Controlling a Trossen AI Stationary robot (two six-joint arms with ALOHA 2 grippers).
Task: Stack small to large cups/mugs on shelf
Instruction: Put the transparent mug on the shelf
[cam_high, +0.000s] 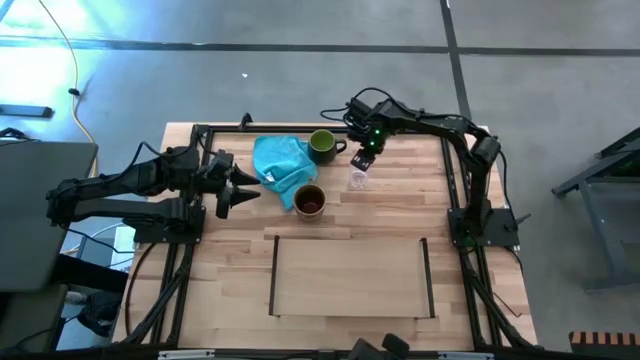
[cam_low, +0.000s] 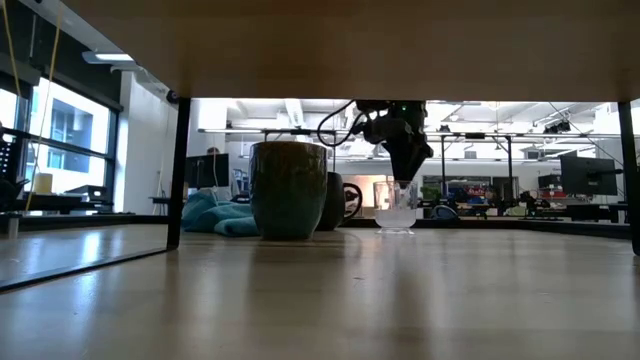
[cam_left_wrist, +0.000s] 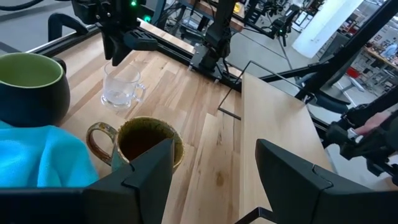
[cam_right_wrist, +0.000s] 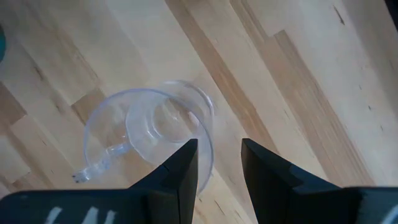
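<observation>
The small clear glass cup (cam_high: 358, 179) stands upright on the striped-plank wooden bench (cam_high: 470, 300), just beside the green handled mug (cam_high: 323, 146) and a little apart from the brown glazed handled mug (cam_high: 310, 200), which sits at the edge of the crumpled turquoise cloth (cam_high: 281, 165). All 3 vessels are well apart from the flat pale wooden shelf (cam_high: 350, 275) with dark rails on its short sides, which carries nothing yet.

The right claw (cam_right_wrist: 219, 163) hangs directly over the glass cup, its 2 fingers parted with a narrow gap and straddling the rim: in the right wrist view 1 finger points inside the cup and the other outside its wall. It is not clenched on the glass yet. The left claw (cam_left_wrist: 213, 168) waits spread wide near the cloth and the brown mug, holding nothing.

The glass cup looks light, rigid and thin-walled, so probably slick and breakable. A pinch across the wall at the rim, on the side away from its small clear handle (cam_right_wrist: 99, 163), seems the soundest hold, closed gently so the smooth wall neither slips nor cracks. The 2 mugs look heavier and thicker, likely ceramic; their rims or handles offer firmer purchase.
</observation>
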